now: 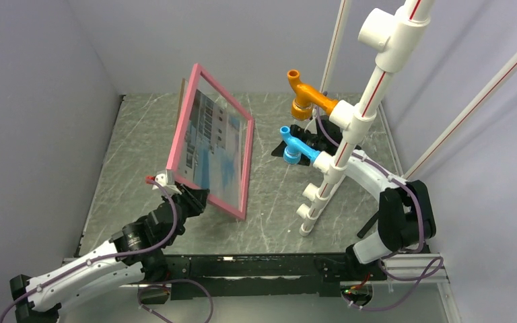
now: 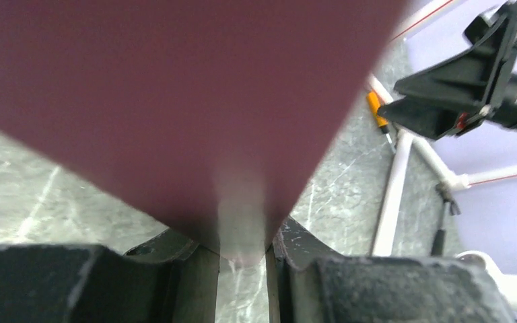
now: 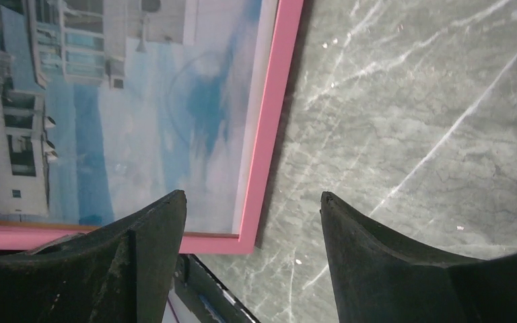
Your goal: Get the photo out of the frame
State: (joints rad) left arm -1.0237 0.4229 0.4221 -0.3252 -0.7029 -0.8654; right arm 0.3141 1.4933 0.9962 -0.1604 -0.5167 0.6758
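While the left tool (image 2: pixel 242 259) clamps the frame (image 1: pixel 179 128) by its edge, the right tool (image 3: pixel 252 195) stands wide apart, holding nothing.

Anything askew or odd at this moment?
The frame is held tilted on edge, pinched at its lower corner by the left fingers, with the photo inside. A brown sliver shows behind its upper left corner, maybe backing coming away.

Frame (image 1: pixel 182 118): tilted on edge over the left half of the table (image 1: pixel 141 134), with the photo (image 1: pixel 215 145) in it, facing right. Left gripper (image 1: pixel 190 197): at the frame's near edge, one finger on either side of it. Pipe stand (image 1: pixel 330 176): on the table right of the frame, apart from it; right gripper (image 3: pixel 252 202) also right of the frame, facing one of its corners.
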